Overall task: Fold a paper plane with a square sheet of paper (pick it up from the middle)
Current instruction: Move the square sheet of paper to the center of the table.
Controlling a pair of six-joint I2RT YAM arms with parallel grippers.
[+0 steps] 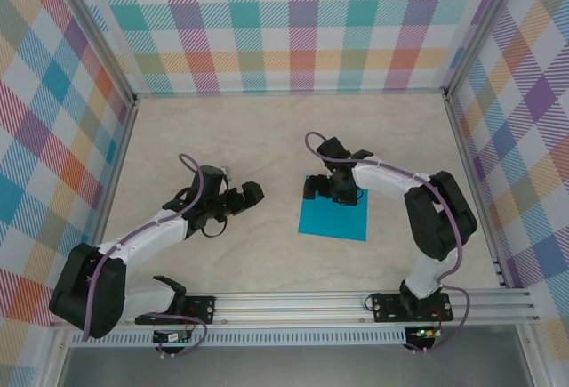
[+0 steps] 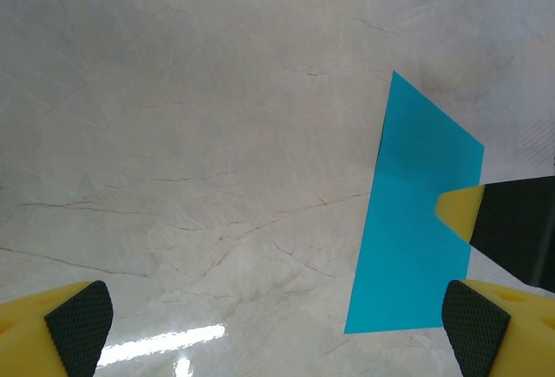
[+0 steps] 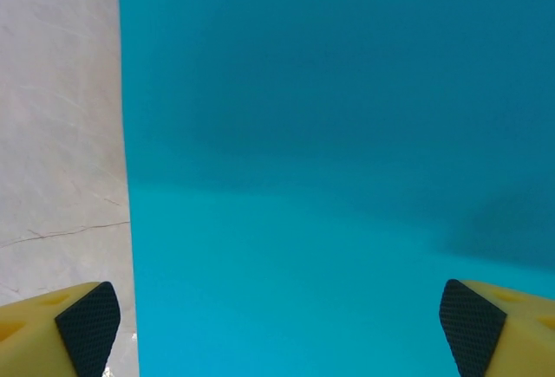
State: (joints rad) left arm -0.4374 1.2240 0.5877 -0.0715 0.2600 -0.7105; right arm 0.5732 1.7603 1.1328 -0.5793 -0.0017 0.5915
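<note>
Pale marble table [image 1: 267, 138], plaid walls [image 1: 293, 22]

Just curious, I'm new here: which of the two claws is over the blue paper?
The right gripper, open over the square sheet of paper. The left gripper, also open, sits off to its side above the table.

I work in a robot lab cell: a pale marbled table [image 1: 222, 129], plaid panels [image 1: 293, 22] walling that table on three sides, an aluminium rail [image 1: 302, 302] along its near edge.
</note>
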